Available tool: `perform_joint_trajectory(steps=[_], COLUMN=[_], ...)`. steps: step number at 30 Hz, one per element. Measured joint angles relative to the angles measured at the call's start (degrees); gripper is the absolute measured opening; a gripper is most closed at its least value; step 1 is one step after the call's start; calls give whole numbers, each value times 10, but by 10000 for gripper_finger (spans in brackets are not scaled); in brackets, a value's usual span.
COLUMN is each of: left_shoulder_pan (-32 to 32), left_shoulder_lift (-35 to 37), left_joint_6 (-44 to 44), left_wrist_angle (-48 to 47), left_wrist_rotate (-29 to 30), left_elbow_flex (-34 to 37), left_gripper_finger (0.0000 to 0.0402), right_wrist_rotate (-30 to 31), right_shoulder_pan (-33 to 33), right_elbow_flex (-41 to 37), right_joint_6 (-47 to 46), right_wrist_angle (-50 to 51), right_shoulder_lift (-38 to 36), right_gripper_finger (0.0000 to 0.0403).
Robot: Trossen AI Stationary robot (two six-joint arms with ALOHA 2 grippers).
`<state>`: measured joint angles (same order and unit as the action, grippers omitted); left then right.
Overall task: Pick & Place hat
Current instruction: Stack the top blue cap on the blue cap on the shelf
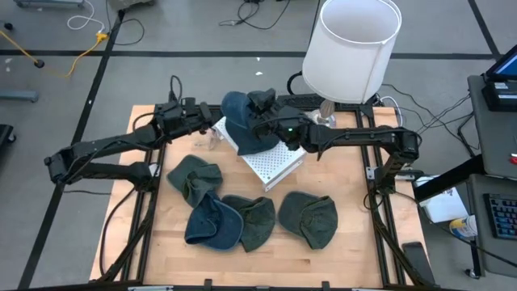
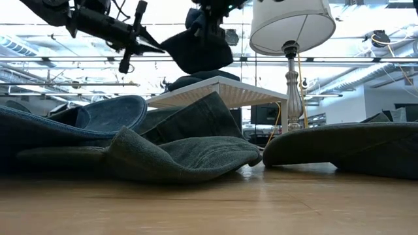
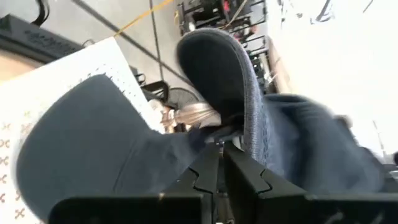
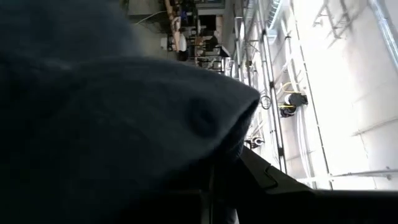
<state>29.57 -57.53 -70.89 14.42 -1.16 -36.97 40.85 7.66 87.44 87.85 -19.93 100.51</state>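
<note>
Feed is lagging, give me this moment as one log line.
blue hat | held over white stand | both hands shut on it | four hats on table

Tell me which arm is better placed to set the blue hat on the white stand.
Right. Its gripper already pinches the blue hat directly above the white stand; the left gripper grips only its edge.

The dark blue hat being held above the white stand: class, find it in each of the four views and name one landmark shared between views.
High view: dark blue hat at top centre, over the white stand.
Low view: top centre, hanging above the stand.
Left wrist view: fills the middle.
Right wrist view: fills the left side.
Shared landmark: the lamp, also in the low view.
</note>
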Motion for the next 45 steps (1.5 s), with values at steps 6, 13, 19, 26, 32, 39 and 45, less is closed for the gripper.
perform_joint_trajectory(steps=[6, 13, 19, 26, 32, 39, 45], left_shoulder_pan=[6, 19, 23, 23, 21, 18, 20], left_shoulder_lift=[35, 66, 95, 111, 111, 115, 116], left_joint_6=[14, 15, 6, 12, -1, 8, 12], left_wrist_angle=[-1, -12, -14, -47, -58, -49, -21], left_wrist_rotate=[-3, -46, -49, -48, -85, -91, -94], left_elbow_flex=[0, 0, 0, 0, 0, 0, 0], left_gripper_finger=[48, 62, 63, 63, 63, 63, 63], right_wrist_rotate=[13, 84, 103, 127, 144, 141, 129], right_shoulder_pan=[2, 9, 9, 14, 22, 30, 27], right_elbow_flex=[65, 73, 73, 88, 103, 106, 106], right_joint_6=[3, 24, 35, 33, 37, 38, 25], right_wrist_angle=[1, 37, 24, -41, -55, -50, -23], right_shoulder_lift=[50, 68, 66, 66, 65, 66, 66], right_gripper_finger=[19, 19, 19, 19, 19, 19, 19])
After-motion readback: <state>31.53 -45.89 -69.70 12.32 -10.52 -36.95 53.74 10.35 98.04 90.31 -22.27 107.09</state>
